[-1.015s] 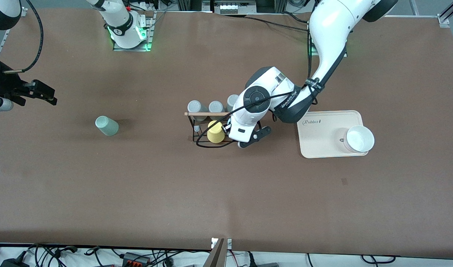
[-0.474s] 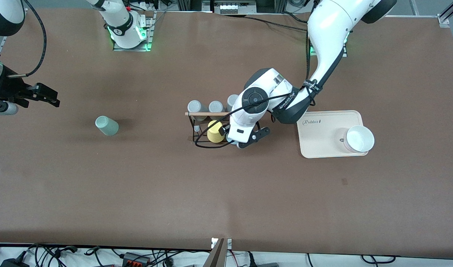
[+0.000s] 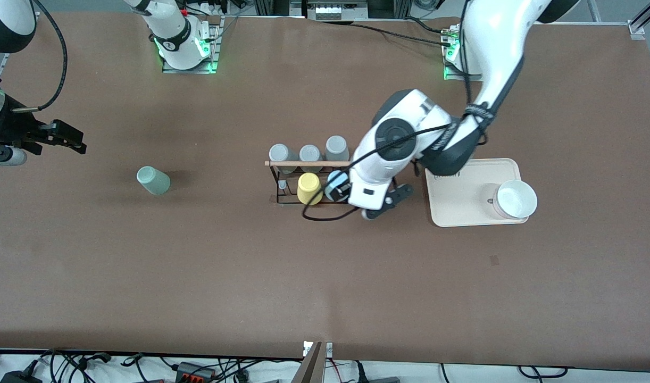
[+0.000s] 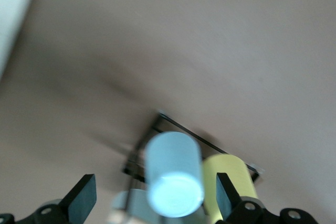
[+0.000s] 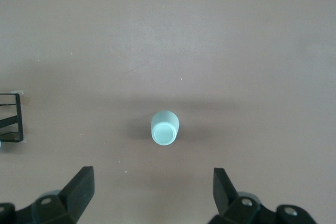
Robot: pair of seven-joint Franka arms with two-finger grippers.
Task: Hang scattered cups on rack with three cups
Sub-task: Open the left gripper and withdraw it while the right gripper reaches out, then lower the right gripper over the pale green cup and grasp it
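The black wire rack (image 3: 282, 183) with its wooden rod (image 3: 298, 163) stands mid-table. Three grey tumblers (image 3: 309, 153) sit on its row farther from the front camera. A yellow tumbler (image 3: 309, 188) and the light blue cup (image 3: 333, 181) sit on the nearer row. My left gripper (image 3: 387, 202) is open and empty beside the rack, on the tray's side. In the left wrist view the blue cup (image 4: 173, 174) stands clear of the left gripper's (image 4: 152, 203) fingers. The mint green cup (image 3: 153, 180) stands alone on the table. My right gripper (image 3: 75, 139) is open in the air toward the right arm's end of the table, with the mint cup (image 5: 165, 128) ahead of it.
A beige tray (image 3: 463, 213) with a white mug (image 3: 515, 199) lies toward the left arm's end of the table, close to the left gripper. A corner of the rack (image 5: 13, 119) shows in the right wrist view.
The left arm has drawn away from the rack toward the tray, uncovering the light blue cup on its peg beside the yellow tumbler. The right gripper has hardly moved.
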